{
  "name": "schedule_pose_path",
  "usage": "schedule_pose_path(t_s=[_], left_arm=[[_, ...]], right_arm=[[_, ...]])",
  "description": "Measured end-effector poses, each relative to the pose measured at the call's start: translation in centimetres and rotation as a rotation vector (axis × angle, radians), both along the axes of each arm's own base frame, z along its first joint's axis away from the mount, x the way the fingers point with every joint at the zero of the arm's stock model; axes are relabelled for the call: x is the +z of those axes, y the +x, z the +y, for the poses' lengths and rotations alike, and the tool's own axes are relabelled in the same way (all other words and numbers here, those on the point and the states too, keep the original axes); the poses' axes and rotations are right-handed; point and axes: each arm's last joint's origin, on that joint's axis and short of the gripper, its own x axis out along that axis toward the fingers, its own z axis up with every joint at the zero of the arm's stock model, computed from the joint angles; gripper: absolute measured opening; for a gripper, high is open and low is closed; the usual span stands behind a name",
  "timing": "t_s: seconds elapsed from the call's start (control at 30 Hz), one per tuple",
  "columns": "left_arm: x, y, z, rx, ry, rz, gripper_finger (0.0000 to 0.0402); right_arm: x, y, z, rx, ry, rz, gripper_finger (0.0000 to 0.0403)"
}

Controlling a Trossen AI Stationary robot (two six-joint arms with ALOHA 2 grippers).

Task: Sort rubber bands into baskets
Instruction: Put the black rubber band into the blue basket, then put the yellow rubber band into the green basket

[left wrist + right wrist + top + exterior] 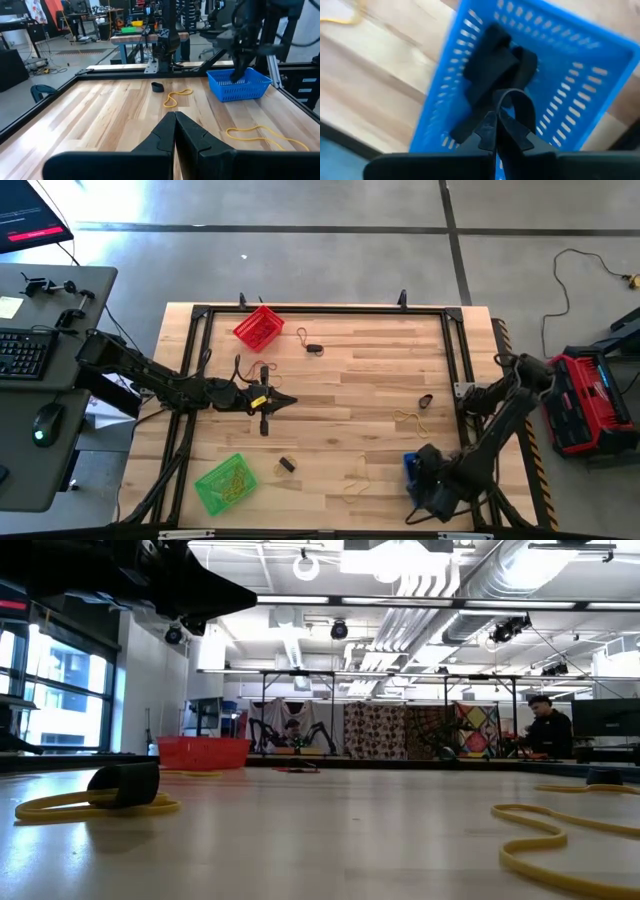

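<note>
High view: straight down over the whole bench. Low view: bench-top level, facing the room. Left wrist looks across the boards to the blue basket; right wrist sits close above that basket, at 5 o'clock overhead.

Both arms are dark and jointed, with black cables trailing along them. The left arm carries a small yellow mark, perhaps a label, near its pointed black claw.
</note>
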Motion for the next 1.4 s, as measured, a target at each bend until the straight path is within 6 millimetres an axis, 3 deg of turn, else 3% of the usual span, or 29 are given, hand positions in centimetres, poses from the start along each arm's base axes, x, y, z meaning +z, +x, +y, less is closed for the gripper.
schedule_pose_path(t_s=[0.33, 0.87, 1.13, 1.4], left_arm=[[0.0, 0.0, 0.0, 0.001, -0.008, 0.0, 0.0], [0.0, 0.0, 0.0, 0.003, -0.023, -0.002, 0.0], [0.0, 0.0, 0.0, 0.003, -0.025, -0.004, 0.0], [0.0, 0.0, 0.0, 0.003, -0.026, -0.004, 0.0]], right_arm=[[-1.6, 0.6, 0.2, 0.011, 0.012, 0.129, 0.0011], [-1.0, 0.1, 0.1, 0.103, 0.074, 0.203, 0.0132], [1.2, -0.2, -0.4, 0.169, 0.153, 0.124, 0.0142], [2.1, 0.8, -0.2, 0.344, 0.114, -0.122, 0.0142]])
